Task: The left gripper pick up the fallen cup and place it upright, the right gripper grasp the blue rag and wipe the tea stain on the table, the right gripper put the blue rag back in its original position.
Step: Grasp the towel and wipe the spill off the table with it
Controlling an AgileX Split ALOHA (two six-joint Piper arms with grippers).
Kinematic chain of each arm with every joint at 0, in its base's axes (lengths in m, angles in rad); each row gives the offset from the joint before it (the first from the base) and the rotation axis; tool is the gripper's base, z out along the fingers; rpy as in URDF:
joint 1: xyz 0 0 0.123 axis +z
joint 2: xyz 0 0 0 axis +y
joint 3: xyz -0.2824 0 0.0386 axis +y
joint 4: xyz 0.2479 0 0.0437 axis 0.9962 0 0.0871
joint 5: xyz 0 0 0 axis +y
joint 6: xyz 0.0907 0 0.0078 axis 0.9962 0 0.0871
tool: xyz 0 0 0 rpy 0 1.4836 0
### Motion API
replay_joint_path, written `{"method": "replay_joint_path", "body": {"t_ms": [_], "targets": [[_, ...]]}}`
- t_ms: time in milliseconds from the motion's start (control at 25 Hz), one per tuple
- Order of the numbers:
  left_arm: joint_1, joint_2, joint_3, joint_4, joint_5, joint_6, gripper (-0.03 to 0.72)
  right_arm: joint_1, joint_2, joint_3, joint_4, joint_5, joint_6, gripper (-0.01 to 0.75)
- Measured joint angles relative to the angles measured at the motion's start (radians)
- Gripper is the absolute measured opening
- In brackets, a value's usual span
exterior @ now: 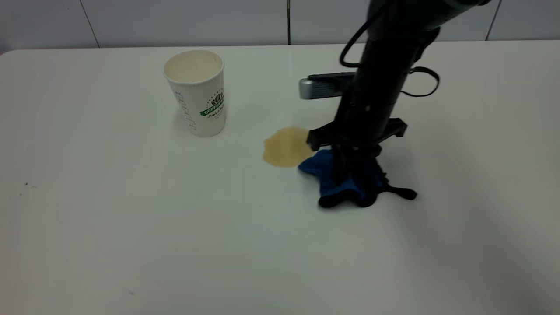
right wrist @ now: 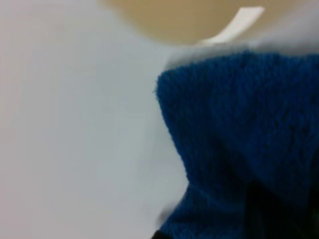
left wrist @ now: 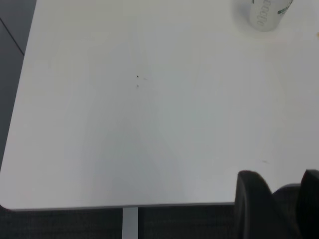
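The table (exterior: 109,245) fills the exterior view, a white top with a rounded corner at the far left and a wall behind its far edge.

My right arm comes down steeply from the far right edge, nearly upright over the table's middle, a black cable looping off its side and a grey block jutting toward the cup. My right gripper (exterior: 350,175) points straight down, crossbar level just above the cloth, jaws clenched on the rag (exterior: 326,173), whose bunched blue pile is pressed to the table beneath me. A black strap trails from the rag toward the right edge.

The cup (exterior: 197,92) stands upright, mouth open to the ceiling, toward the far left of the table, well apart from my right arm; its green banner faces the stain.

The rag sits at the centre of the table, its blue edge touching the near right side of the stain (exterior: 286,146). The stain lies between cup and rag, a light-brown roundish puddle. My right wrist view shows the blue pile close up with the stain's rim just past it.

My left gripper (left wrist: 279,209) hangs off the table beside its edge, far from the cup; its fingers are partly open.
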Motion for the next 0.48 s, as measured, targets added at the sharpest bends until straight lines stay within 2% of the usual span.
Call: {"method": "replay_joint_path", "body": {"t_ms": [200,480], "targets": [[0.000,0.000,0.000,0.000,0.000,0.000,0.241,0.094,0.050,-0.133,-0.029,-0.005,0.009,0.069],[0.000,0.000,0.000,0.000,0.000,0.000,0.241,0.097,0.193,-0.434,-0.066,0.104,0.043,0.069]]}}
